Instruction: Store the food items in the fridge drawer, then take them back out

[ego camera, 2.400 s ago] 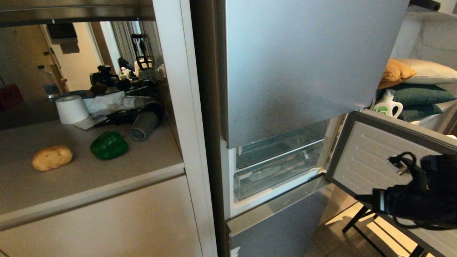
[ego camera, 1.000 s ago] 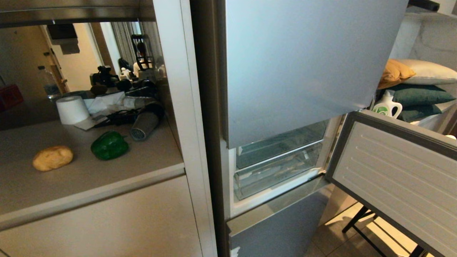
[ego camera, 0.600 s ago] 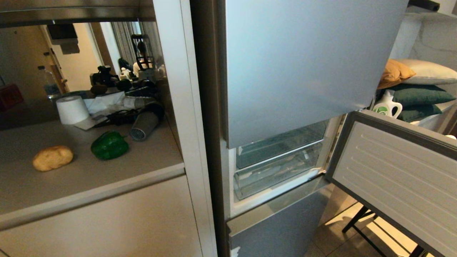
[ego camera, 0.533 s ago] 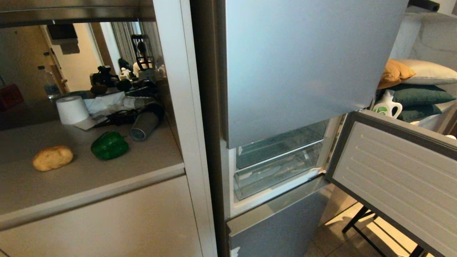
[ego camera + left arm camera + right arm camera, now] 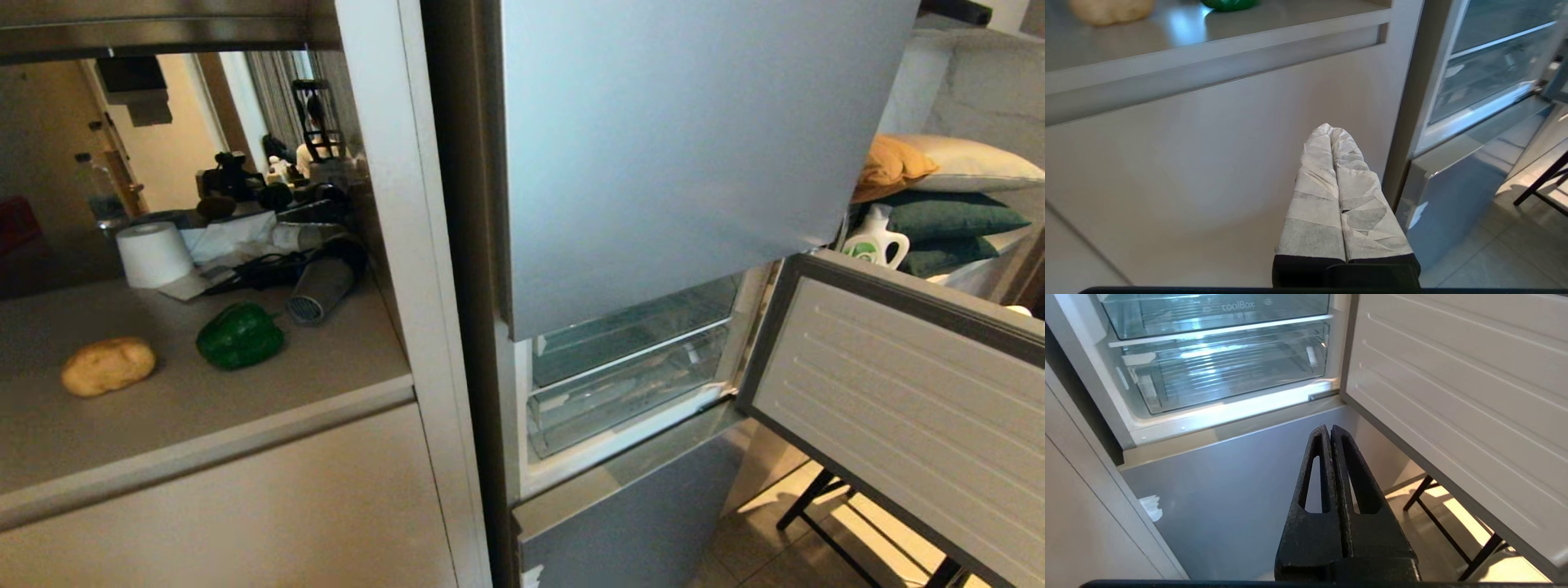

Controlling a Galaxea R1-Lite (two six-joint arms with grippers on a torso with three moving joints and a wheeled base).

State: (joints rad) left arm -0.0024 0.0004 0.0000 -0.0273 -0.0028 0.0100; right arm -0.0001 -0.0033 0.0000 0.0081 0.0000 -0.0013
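Glossy green on the bell pepper (image 5: 239,336); tan-yellow on the potato (image 5: 108,366); matte grey-beige across the surface (image 5: 204,408). Silver-grey on the fridge (image 5: 669,147), clear with a blue-green tint on the fridge drawer (image 5: 629,392), white ribbed lines over the inner door panel (image 5: 898,408). White roll of paper (image 5: 153,254). Mustard, cream and dark green among the pillows (image 5: 939,188). White wrapping around the left hand (image 5: 1331,130); plain black on the right hand (image 5: 1329,428).

On the counter (image 5: 204,425) left of the fridge (image 5: 653,163) lie the potato (image 5: 108,366) and, nearer the fridge, the bell pepper (image 5: 239,336), while the fridge drawer (image 5: 624,392) sits inside, beside the open door (image 5: 898,408).
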